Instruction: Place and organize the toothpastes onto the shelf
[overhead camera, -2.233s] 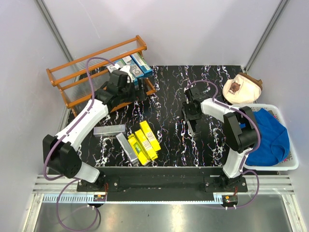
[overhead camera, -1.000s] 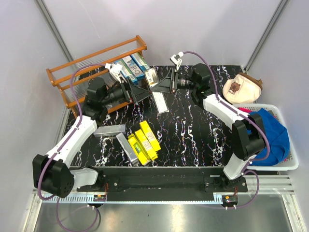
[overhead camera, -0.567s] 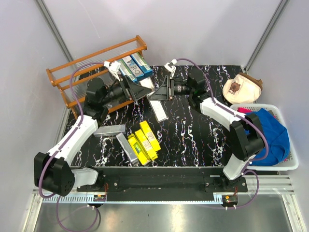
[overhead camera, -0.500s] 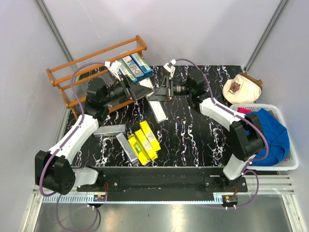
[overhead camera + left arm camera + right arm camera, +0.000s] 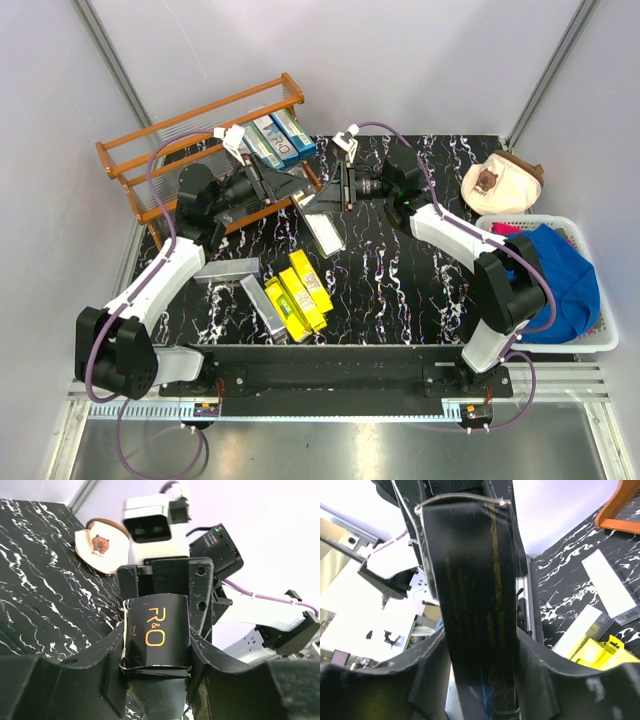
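A glossy black carton (image 5: 157, 630), slim and rectangular, hangs above the table between the two arms at upper centre: the left gripper (image 5: 297, 190) is clamped on one end, while the right gripper (image 5: 338, 186) flanks the other, pressing or not cannot be told. Below lie a black white-veined marble table (image 5: 400, 290), plain grey walls, and the round-railed orange-brown shelf (image 5: 140, 150) at upper left with blue-teal cartons (image 5: 280, 135) at its right end. Only the left wrist view shows the orange "R&O" lettering; the overhead and the right wrist view show the yellow cartons (image 5: 300, 290) on the table.
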You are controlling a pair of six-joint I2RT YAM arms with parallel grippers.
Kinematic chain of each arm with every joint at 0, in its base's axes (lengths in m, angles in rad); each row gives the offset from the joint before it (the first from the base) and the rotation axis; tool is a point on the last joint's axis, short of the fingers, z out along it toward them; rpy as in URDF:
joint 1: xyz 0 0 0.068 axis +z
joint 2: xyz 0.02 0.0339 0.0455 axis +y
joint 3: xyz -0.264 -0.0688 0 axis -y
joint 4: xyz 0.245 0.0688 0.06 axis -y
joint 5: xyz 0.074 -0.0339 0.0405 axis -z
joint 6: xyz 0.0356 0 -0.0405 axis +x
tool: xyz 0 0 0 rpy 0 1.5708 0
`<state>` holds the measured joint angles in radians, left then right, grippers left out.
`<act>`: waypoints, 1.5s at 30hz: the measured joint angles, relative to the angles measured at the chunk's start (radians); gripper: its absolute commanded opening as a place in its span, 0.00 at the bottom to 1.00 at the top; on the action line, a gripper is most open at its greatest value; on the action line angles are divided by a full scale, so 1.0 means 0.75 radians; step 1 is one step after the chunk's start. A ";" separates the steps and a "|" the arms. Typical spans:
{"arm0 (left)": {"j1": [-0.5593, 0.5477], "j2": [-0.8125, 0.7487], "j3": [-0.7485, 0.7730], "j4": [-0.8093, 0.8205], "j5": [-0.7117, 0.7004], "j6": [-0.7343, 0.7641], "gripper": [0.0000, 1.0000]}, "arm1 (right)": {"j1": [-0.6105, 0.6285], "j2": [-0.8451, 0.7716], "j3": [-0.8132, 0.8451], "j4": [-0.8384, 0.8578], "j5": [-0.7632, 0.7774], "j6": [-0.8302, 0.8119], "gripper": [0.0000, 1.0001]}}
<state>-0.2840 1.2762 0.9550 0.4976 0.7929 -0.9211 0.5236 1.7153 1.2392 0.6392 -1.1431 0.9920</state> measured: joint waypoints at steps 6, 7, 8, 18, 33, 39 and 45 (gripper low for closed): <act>0.084 -0.010 -0.031 0.058 0.008 -0.047 0.27 | 0.000 -0.002 0.056 -0.183 0.075 -0.120 0.77; 0.097 -0.010 -0.036 0.073 0.012 -0.059 0.27 | 0.000 -0.005 0.085 -0.256 0.113 -0.160 0.80; 0.110 -0.013 -0.040 0.083 0.013 -0.070 0.27 | 0.001 -0.007 0.102 -0.299 0.139 -0.189 0.83; 0.301 -0.068 -0.080 0.153 0.042 -0.181 0.27 | 0.002 -0.308 0.158 -0.857 0.883 -0.462 1.00; 0.733 0.071 -0.279 0.881 0.098 -0.901 0.26 | 0.120 -0.290 -0.055 -0.493 0.909 -0.158 1.00; 0.773 0.102 -0.317 0.960 0.101 -1.008 0.27 | 0.223 -0.167 -0.025 -0.387 0.849 -0.053 1.00; 0.773 0.050 -0.317 0.959 0.105 -0.976 0.27 | 0.258 -0.076 0.064 -0.290 0.799 0.021 0.93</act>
<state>0.2958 1.3140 0.7174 1.2171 0.8715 -1.6531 0.7174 1.6581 1.2873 0.4213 -0.5438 1.0077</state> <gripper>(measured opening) 0.432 0.993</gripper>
